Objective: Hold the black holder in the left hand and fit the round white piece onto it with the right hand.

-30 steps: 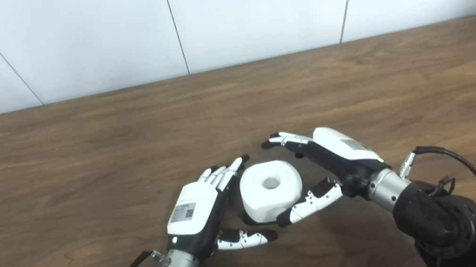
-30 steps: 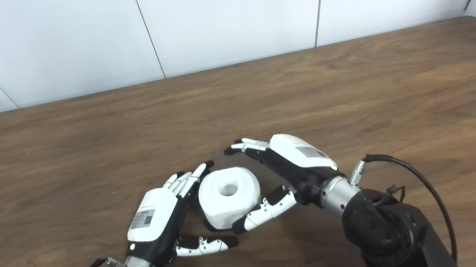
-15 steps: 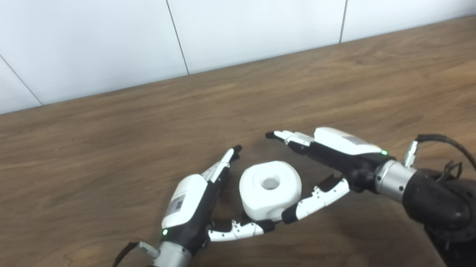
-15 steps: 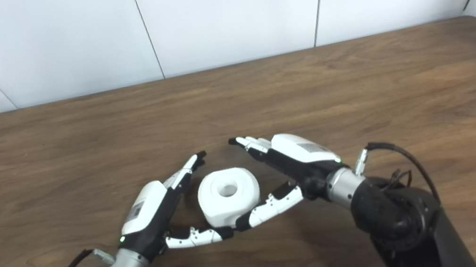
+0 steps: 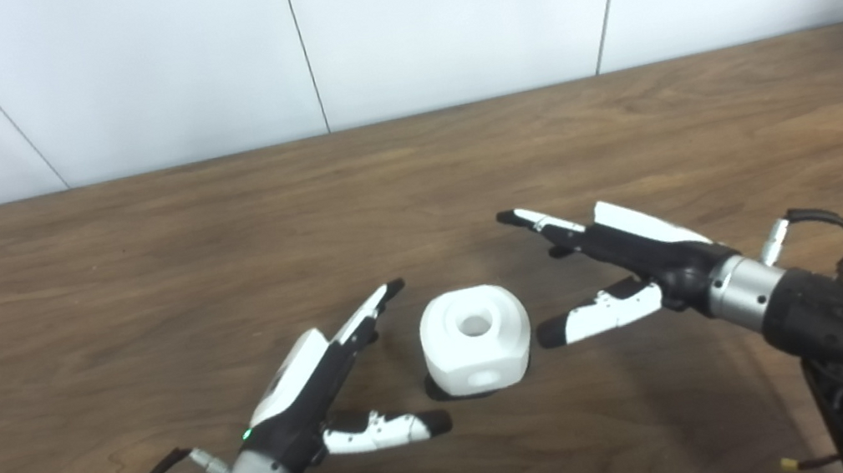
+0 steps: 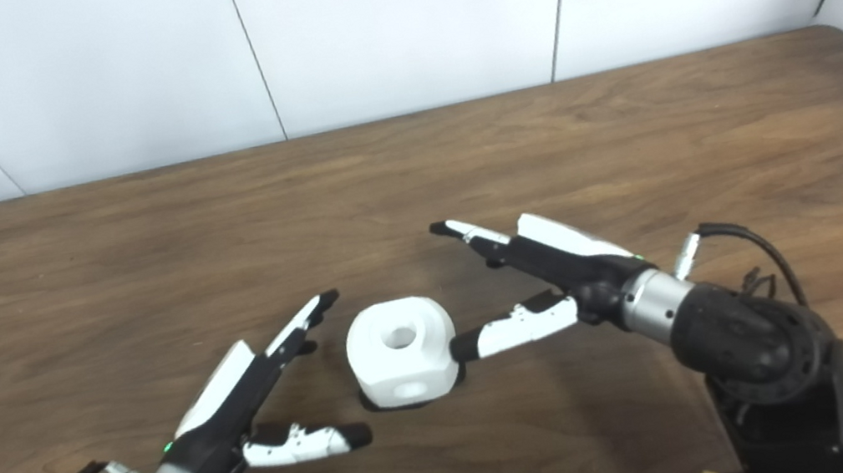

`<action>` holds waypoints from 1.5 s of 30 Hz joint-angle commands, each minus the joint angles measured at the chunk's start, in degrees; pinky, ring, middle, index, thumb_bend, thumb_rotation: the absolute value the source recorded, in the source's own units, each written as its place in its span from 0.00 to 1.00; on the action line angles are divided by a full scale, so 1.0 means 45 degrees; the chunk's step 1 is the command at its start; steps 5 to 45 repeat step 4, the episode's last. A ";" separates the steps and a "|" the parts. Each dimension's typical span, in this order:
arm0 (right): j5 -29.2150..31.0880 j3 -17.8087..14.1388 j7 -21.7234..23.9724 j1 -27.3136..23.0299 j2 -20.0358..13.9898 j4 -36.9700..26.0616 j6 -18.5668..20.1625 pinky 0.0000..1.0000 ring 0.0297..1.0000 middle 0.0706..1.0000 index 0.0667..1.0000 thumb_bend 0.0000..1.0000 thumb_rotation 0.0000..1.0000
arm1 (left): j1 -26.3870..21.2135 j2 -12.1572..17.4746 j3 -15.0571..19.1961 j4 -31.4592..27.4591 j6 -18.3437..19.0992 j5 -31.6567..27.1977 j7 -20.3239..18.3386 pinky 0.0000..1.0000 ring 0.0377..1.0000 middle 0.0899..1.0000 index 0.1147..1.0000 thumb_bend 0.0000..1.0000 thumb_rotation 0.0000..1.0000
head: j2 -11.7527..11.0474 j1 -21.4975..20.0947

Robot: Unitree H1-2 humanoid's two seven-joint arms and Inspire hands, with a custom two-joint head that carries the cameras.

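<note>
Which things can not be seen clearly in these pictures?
- Black holder: both views, nearly all hidden under the round white piece; only a dark rim shows.
- How deep the piece's top hole goes: too small to tell.
- Both arms: cut off by the bottom edge.

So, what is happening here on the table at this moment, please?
A humanoid robot has both hands at a wooden table. Between them stands the round white piece, seated on the black holder, of which only a dark edge shows at its base. The left hand and the right hand are both open, one on each side, touching nothing. The fitting looks done, though how firmly the piece sits cannot be seen.
</note>
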 commanded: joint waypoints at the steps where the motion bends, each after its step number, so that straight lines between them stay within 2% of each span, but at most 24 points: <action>1: 0.0260 -0.0422 0.0090 -0.0374 -0.0067 -0.0154 0.0034 0.89 1.00 1.00 1.00 1.00 0.79 | 0.0169 0.0329 0.0413 -0.0282 0.0530 -0.0422 -0.0103 0.95 1.00 1.00 1.00 1.00 0.48 | 0.0011 0.0010; 4: 0.0496 -0.0953 0.0124 -0.0356 0.0130 -0.0089 0.0035 0.90 1.00 1.00 1.00 1.00 0.81 | 0.0335 0.0285 0.0838 -0.0425 0.0715 -0.0898 0.0134 0.97 1.00 1.00 1.00 1.00 0.49 | -0.0012 0.0004; 45: 0.0496 -0.0953 0.0124 -0.0356 0.0130 -0.0089 0.0035 0.90 1.00 1.00 1.00 1.00 0.81 | 0.0335 0.0285 0.0838 -0.0425 0.0715 -0.0898 0.0134 0.97 1.00 1.00 1.00 1.00 0.49 | -0.0012 0.0004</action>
